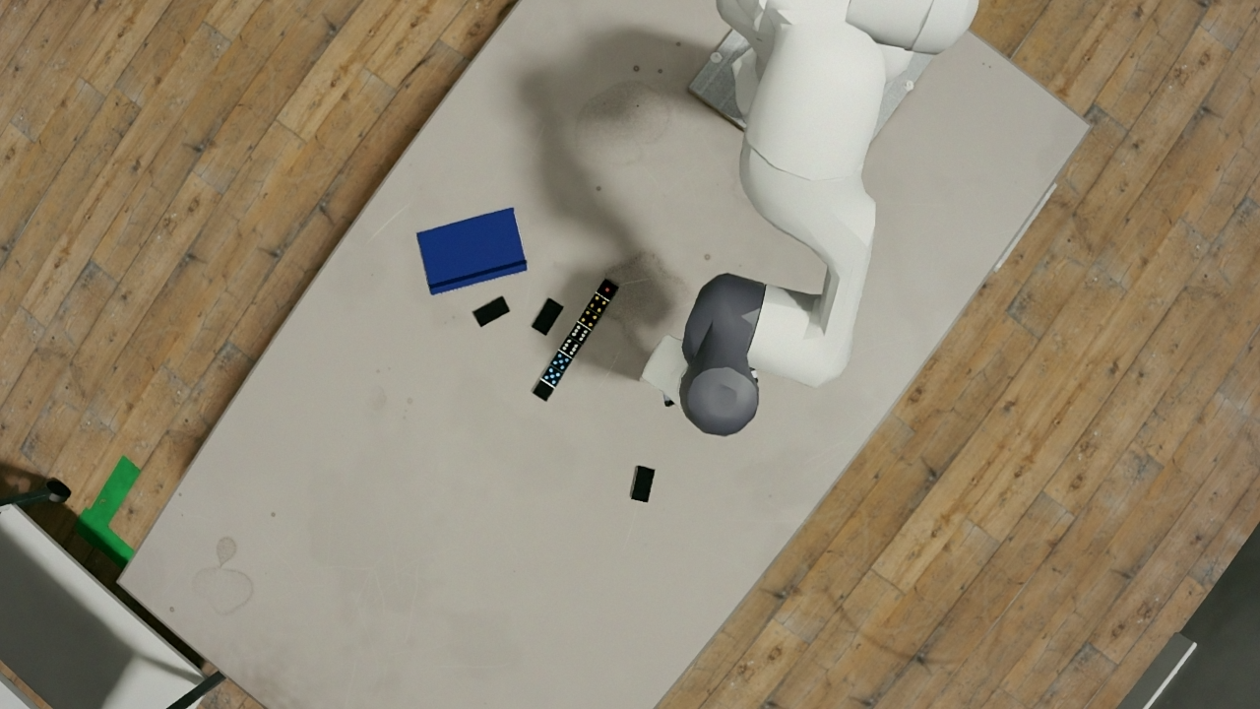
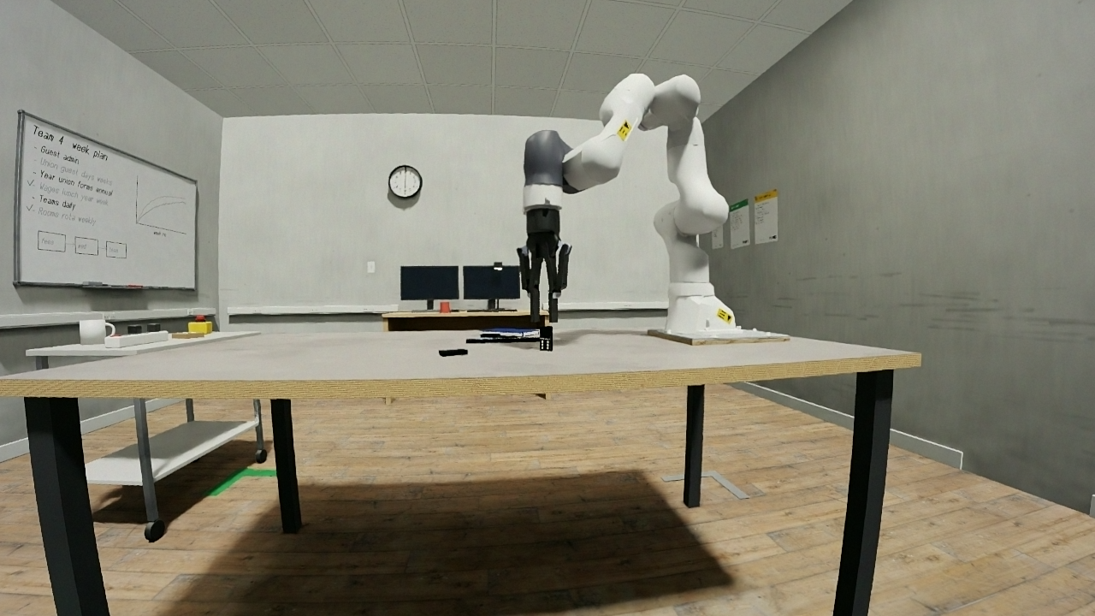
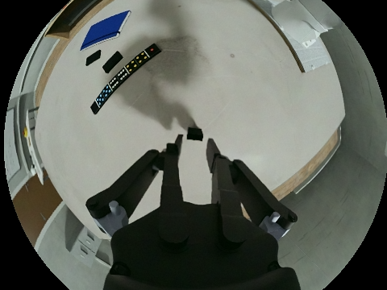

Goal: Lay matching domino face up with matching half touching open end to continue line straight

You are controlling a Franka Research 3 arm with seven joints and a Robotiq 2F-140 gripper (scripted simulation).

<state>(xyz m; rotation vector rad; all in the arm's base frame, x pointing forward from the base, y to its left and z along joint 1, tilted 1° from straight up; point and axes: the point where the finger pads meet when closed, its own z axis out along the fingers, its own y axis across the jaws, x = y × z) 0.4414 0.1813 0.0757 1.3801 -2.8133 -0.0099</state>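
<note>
Here the narrowed, empty pincer [image 2: 544, 316] hovers above an upright black domino [image 2: 546, 338]

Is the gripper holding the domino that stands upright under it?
No. In the exterior view the upright domino stands on the table on its own, with the gripper just above it, its fingers apart and holding nothing.

The white arm bends over and down, its pincer [image 2: 544, 317] pointing straight down, fingers partly apart, gripping nothing.
</note>
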